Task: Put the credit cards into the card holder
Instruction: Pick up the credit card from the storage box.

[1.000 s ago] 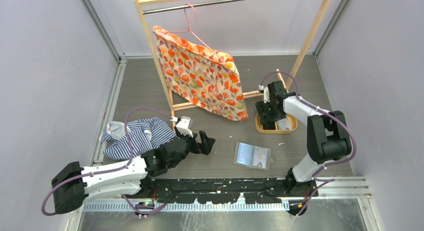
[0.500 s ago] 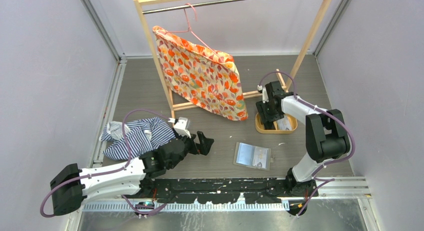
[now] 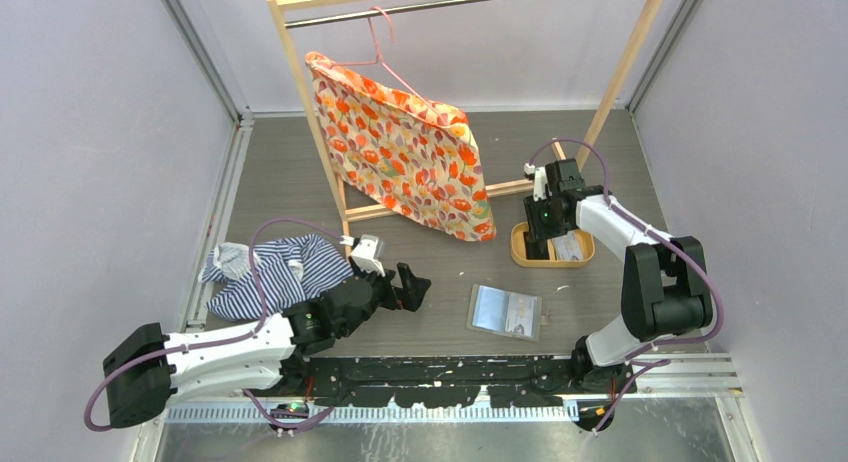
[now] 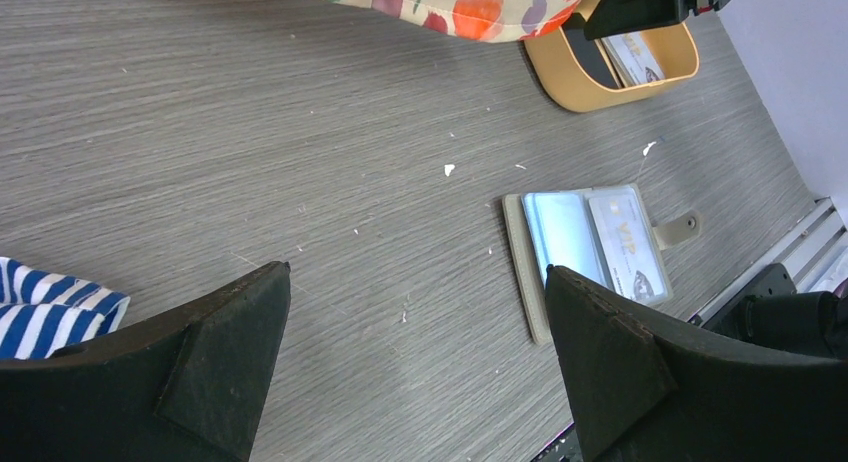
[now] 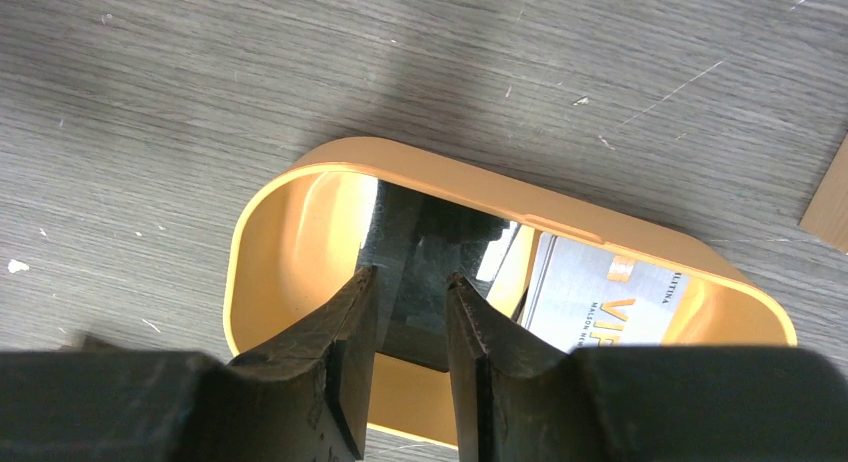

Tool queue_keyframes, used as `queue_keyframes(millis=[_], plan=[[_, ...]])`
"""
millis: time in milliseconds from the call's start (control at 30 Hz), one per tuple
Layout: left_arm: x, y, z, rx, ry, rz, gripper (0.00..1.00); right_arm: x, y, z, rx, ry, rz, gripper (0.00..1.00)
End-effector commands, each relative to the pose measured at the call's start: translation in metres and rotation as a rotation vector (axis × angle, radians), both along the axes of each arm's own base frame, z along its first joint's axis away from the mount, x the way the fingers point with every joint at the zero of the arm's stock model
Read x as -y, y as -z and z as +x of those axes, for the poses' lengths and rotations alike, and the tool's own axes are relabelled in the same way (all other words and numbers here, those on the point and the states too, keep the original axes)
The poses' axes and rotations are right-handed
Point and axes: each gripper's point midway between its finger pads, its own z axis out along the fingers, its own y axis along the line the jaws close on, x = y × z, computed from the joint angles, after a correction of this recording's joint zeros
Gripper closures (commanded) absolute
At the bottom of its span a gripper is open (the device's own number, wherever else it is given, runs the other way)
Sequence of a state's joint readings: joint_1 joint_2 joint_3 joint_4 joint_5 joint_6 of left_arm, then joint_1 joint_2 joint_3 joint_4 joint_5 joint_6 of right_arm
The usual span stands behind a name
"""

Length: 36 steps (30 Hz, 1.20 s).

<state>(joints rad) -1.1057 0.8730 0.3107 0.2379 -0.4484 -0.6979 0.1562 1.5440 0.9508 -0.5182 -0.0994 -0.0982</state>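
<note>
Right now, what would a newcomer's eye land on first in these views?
The orange floral cloth on a pink hanger, hung from the wooden rack at the back middle, dominates the top view. Next, the right gripper reaches over the oval tan tray at the right, its part-open fingers above a glossy black card. Nearer, the grey-brown card holder lies open.

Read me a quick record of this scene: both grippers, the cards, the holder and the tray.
left gripper: open, empty, over the table between striped cloth and card holder
right gripper: just over the tray, part-open fingers above the black card
black card: leaning in the tray
pale card: in the tray beside the black card
card holder: open flat on the table, sleeved card inside
tray: tan, oval
</note>
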Motion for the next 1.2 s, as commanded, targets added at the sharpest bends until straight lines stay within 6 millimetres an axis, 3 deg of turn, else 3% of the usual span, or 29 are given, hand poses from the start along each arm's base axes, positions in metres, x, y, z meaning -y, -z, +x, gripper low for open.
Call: queue_keyframes(millis=[0, 233, 467, 600, 733, 967, 1167], plan=[[0.016, -0.028, 0.006, 0.03, 0.01, -0.084, 0.0, 0.001, -0.005, 0.004, 0.024, 0.004, 0.012, 0.64], [0.02, -0.026, 0.005, 0.017, 0.019, -0.091, 0.0, 0.01, 0.012, -0.001, -0.043, 0.042, -0.03, 0.34], [0.021, -0.025, 0.005, 0.014, 0.019, -0.092, 0.0, 0.004, 0.032, -0.006, -0.107, 0.017, -0.07, 0.25], [0.021, -0.025, 0.005, 0.012, 0.02, -0.098, 0.0, 0.005, 0.041, -0.007, -0.124, -0.004, -0.136, 0.27], [0.02, -0.026, 0.005, 0.013, 0.018, -0.1, 0.0, 0.007, 0.042, -0.007, -0.125, -0.008, -0.161, 0.4], [0.022, -0.027, 0.004, 0.011, 0.026, -0.104, 0.0, -0.003, 0.017, -0.001, -0.038, -0.035, -0.084, 0.58], [0.027, -0.029, 0.004, 0.006, 0.038, -0.117, 0.0, -0.003, -0.004, 0.003, 0.023, -0.018, 0.002, 0.65]])
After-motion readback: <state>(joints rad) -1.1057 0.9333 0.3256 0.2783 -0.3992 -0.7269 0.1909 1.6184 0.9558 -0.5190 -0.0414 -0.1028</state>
